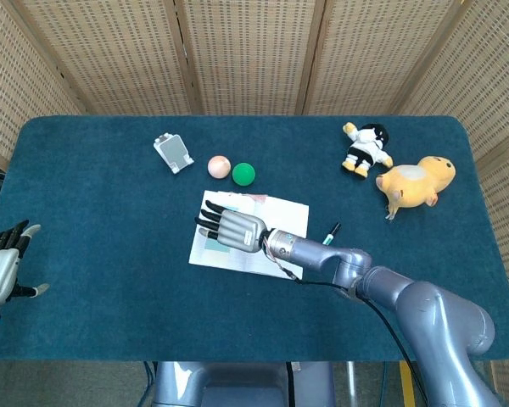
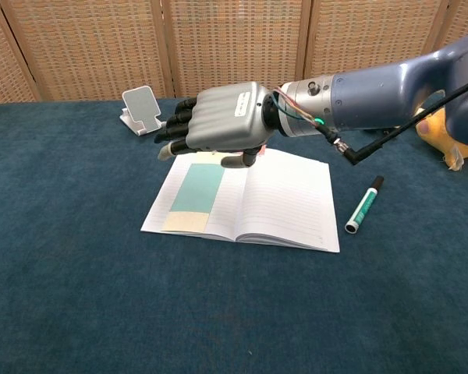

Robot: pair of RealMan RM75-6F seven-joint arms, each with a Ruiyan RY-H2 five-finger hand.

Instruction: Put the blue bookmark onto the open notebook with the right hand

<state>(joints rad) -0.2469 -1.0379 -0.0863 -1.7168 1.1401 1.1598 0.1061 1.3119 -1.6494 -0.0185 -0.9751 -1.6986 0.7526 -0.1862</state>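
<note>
The blue bookmark (image 2: 196, 189), a teal strip with a cream end, lies flat on the left page of the open notebook (image 2: 285, 202). My right hand (image 2: 218, 128) hovers palm down above the notebook's far left corner, fingers stretched out and holding nothing, clear of the bookmark. In the head view the right hand (image 1: 232, 225) covers most of the left page of the notebook (image 1: 284, 216); only a teal corner of the bookmark (image 1: 205, 247) shows. My left hand (image 1: 2, 267) stays at the table's left edge with fingers spread, holding nothing.
A green-and-black marker (image 2: 364, 206) lies right of the notebook. Behind the notebook sit a phone stand (image 1: 173, 153), a pink ball (image 1: 219, 166) and a green ball (image 1: 243, 174). A small black-and-white doll (image 1: 366, 148) and a yellow plush (image 1: 416, 181) are at the back right.
</note>
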